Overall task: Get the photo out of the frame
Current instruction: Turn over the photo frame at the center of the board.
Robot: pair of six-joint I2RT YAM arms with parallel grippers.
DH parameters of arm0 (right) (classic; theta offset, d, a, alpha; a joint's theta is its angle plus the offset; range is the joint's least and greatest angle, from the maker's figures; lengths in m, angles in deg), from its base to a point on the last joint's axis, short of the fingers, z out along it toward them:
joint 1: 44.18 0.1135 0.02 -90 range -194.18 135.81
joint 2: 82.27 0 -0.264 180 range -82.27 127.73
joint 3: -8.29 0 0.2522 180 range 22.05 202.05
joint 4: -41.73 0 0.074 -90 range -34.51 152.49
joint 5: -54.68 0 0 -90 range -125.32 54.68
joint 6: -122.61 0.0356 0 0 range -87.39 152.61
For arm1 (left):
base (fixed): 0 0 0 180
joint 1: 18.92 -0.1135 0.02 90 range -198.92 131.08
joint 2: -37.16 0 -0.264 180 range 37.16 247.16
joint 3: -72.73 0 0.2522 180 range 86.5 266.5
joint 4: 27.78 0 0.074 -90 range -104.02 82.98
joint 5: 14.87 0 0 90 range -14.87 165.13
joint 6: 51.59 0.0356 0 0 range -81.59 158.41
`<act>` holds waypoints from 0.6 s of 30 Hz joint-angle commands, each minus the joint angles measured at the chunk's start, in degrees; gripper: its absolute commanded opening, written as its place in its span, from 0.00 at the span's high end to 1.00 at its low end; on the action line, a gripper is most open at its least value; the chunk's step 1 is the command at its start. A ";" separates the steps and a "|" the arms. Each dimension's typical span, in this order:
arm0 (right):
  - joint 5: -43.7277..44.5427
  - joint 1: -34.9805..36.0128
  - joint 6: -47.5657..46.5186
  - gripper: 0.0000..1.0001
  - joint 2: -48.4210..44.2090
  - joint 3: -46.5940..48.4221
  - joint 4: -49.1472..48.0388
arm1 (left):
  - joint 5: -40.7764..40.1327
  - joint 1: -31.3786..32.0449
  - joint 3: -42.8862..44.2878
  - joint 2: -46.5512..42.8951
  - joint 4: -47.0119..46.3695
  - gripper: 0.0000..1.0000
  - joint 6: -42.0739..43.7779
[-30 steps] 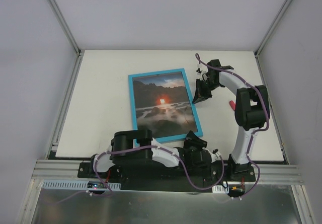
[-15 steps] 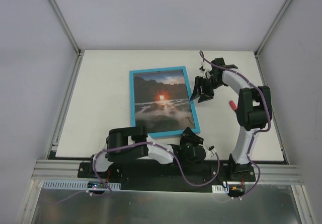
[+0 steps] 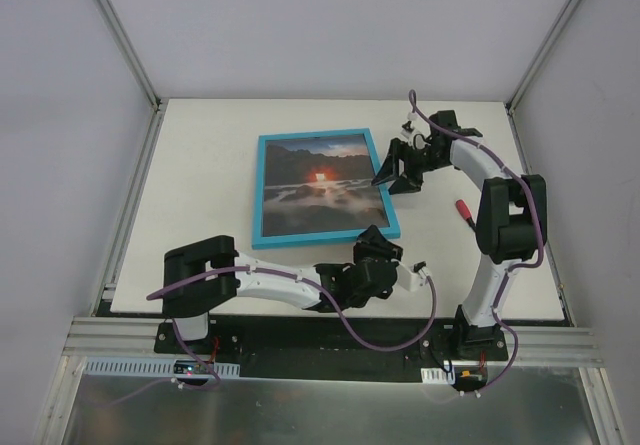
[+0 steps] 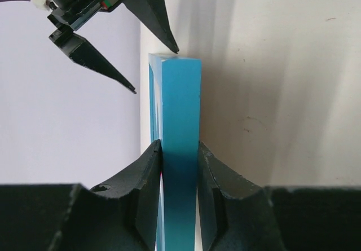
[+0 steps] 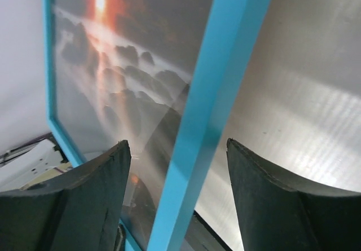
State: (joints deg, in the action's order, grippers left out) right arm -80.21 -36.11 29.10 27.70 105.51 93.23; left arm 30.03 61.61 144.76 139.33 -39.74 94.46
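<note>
The light-blue frame (image 3: 262, 193) holds the photo (image 3: 320, 187) of dark rocks and an orange glow, face up, above the table's middle. My left gripper (image 3: 378, 253) is shut on the frame's near right corner. In the left wrist view the blue frame edge (image 4: 180, 110) runs straight out from between its pads (image 4: 148, 177). My right gripper (image 3: 396, 171) stands open at the frame's right side about midway along it. In the right wrist view the blue frame bar (image 5: 217, 93) passes between the spread fingers (image 5: 265, 189) without touching them, and the photo (image 5: 113, 65) lies to its left.
A small red object (image 3: 463, 208) lies on the white table (image 3: 200, 165) beside the right arm. Grey enclosure walls stand to the left, right and back. The arm bases and a metal rail (image 3: 120, 337) line the near edge.
The right gripper has opened and moved toward the back to about the middle of the frame's right side. The left arm has stretched out and carried the frame toward the back, turning it squarer.
</note>
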 commanded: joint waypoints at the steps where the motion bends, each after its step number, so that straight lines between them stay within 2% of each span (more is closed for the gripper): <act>1: -9.07 -0.25 5.61 0.29 -2.13 -1.10 -4.51 | -0.60 -0.11 2.30 -4.43 -1.09 1.00 1.16; 6: -14.44 -0.17 12.81 0.28 -1.34 -5.31 -11.61 | -0.25 -0.55 2.21 -4.96 -1.09 1.00 1.43; 18: -18.31 0.97 23.89 0.28 1.65 -11.21 -23.93 | 0.37 -3.54 5.37 -6.37 1.19 1.00 1.87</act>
State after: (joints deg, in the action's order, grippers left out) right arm -94.76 -36.09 47.64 29.45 95.61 75.55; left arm 31.50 59.42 146.29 137.65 -37.18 95.40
